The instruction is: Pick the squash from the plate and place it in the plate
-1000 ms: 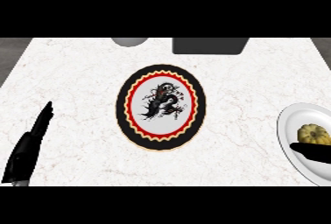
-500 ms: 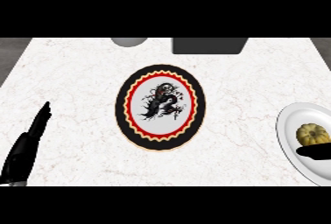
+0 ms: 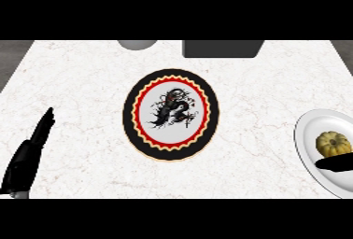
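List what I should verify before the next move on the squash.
1. The squash lies on the white plate, not yet lifted: ok.
2. The right hand is beside the squash, on its near side, over the white plate: ok.
3. Grip on the squash: cannot tell, the right hand is mostly cut off by the view's edge.
4. The patterned plate has nothing on it: ok.
5. The left hand is open at the view's left edge, away from both plates: ok.
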